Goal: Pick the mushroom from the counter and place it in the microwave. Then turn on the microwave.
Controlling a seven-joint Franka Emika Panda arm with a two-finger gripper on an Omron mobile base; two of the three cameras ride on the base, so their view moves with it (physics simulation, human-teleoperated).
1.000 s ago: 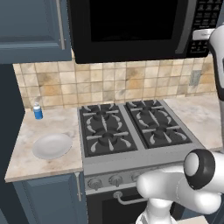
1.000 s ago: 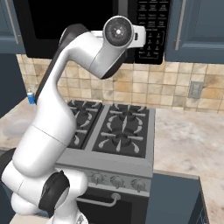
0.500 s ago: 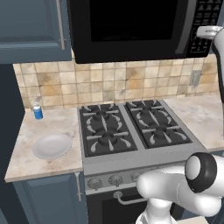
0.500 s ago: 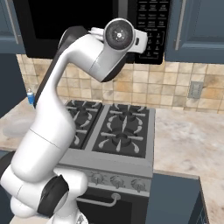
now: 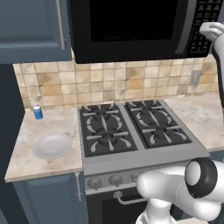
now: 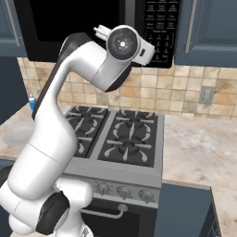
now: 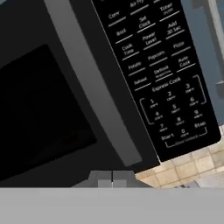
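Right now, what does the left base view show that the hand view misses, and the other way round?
Left base view alone: the white plate and the small blue bottle on the counter left of the stove, plus a wall outlet. Hand view alone: readable keypad labels such as Popcorn, Defrost, Start and Stop, seen close and rolled, with the shut jaws at the bottom edge. Shared: the microwave, door closed, its long handle, and tan backsplash tiles.

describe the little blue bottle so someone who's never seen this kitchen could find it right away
Start at the black stove and look to the counter on its left. The blue bottle stands upright at the back by the tiled wall, behind the white plate; its white cap sets it apart.
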